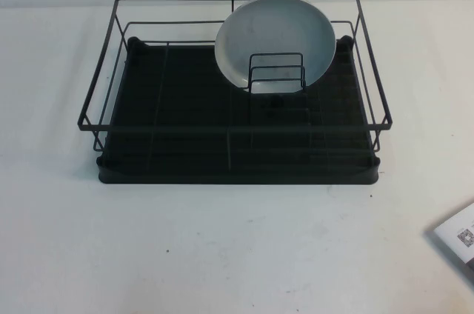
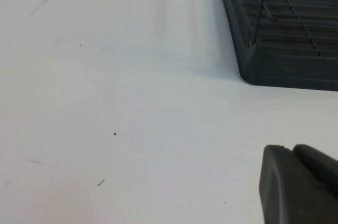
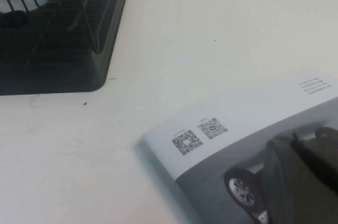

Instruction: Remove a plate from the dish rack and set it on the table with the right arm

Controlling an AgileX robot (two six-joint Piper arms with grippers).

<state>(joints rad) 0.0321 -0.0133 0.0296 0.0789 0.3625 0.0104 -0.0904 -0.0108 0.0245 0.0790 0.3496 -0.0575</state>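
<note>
I see the pale grey-blue round plate (image 1: pixel 275 40) leaning in the black wire dish rack (image 1: pixel 104 99); right pincer (image 3: pixel 303 174) clenched empty above the white bench (image 1: pixel 222 247); left pincer (image 2: pixel 298 184), the same.

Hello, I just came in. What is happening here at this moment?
Nothing is being handled yet. The plate stands tilted in the dish rack, leaning against the back rail behind the small wire divider. The left gripper is low over the bare table, near a front corner of the rack. The right gripper is shut and holds nothing, low over a printed leaflet beside the rack. Neither arm shows in the high view.
</note>
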